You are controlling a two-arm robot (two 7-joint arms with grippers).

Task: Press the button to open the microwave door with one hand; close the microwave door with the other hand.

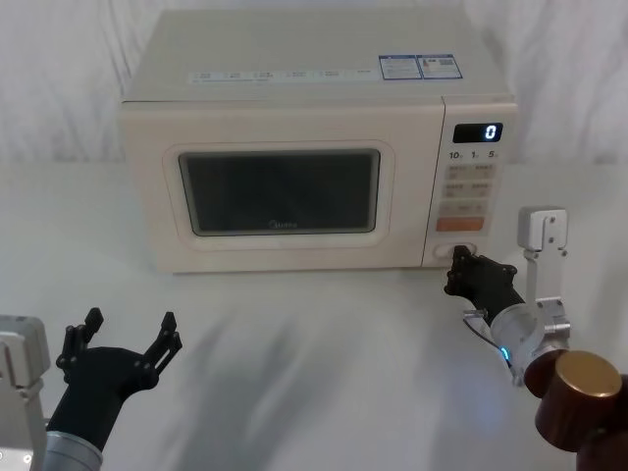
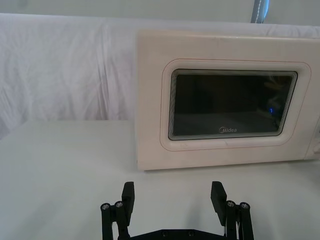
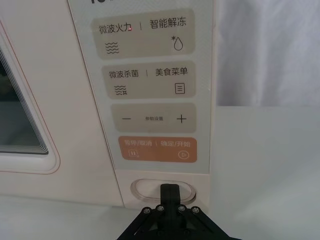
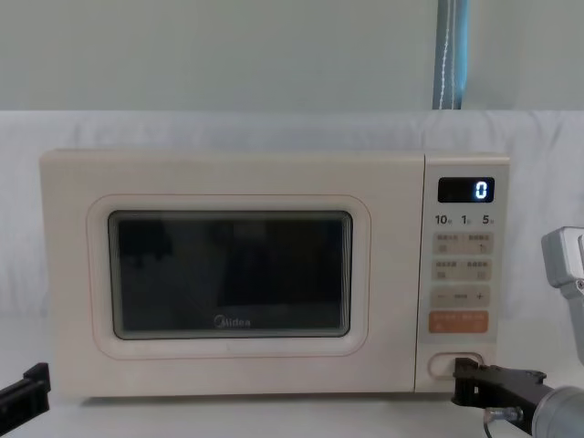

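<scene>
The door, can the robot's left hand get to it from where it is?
Probably yes. The left gripper hangs open above bare table in front of the door's left part, with nothing standing between them. The door looks shut, and the right gripper is off at the button.

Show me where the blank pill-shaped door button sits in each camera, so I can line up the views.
Head: button at the panel's bottom, right claw at it.
Chest: button low right, beside the claw tip.
Right wrist: button under the orange button, behind the shut claw.
Left wrist: panel cut off; door and open left claw.
Shared landmark: orange button.
</scene>
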